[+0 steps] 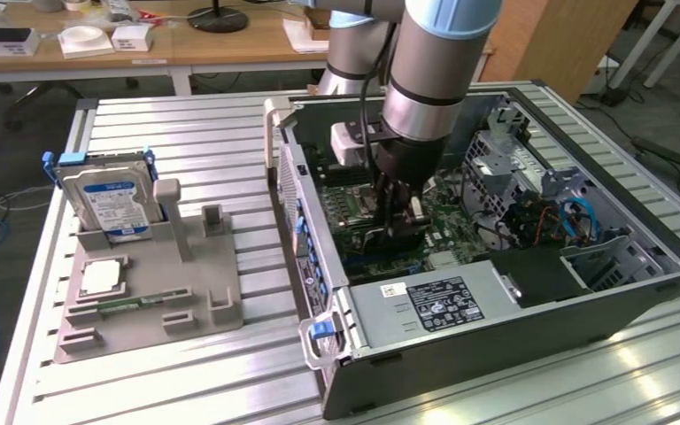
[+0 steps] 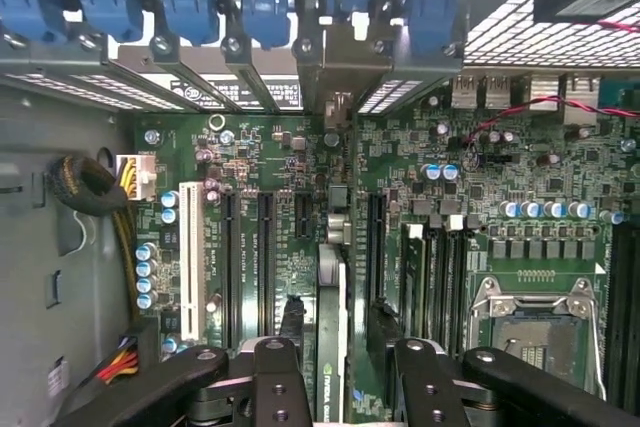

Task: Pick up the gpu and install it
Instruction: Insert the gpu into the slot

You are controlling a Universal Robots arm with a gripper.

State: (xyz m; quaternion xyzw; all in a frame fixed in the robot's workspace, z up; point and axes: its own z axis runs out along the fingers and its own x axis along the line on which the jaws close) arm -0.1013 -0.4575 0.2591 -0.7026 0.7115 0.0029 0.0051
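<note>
1. I had the tool (image 1: 397,232) down inside the open case (image 1: 623,283), low over the motherboard (image 1: 441,232).
2. In the wrist view the gpu (image 2: 328,347) stood on edge between the tool's fingers (image 2: 275,387), its long edge in line with a slot (image 2: 376,247) and its far end toward the bracket bay (image 2: 330,77) at the case's rear wall.
3. I judged the tool to be part open around the gpu: both fingers flanked the card, with a gap that I could make out.
4. So the gpu looked unheld. Seating looked unfinished, or at least unconfirmed; I could not tell whether the card's edge had reached the slot.
5. The exterior view gave me what the wrist view lacked: the holder (image 1: 151,301) on the surface (image 1: 198,115), near its edge on the exterior view's left, with the hard drive (image 1: 110,208) upright and the processor (image 1: 102,276) lying flat in it.
6. The wrist view alone gave me the slots and the empty socket (image 2: 535,332).
</note>
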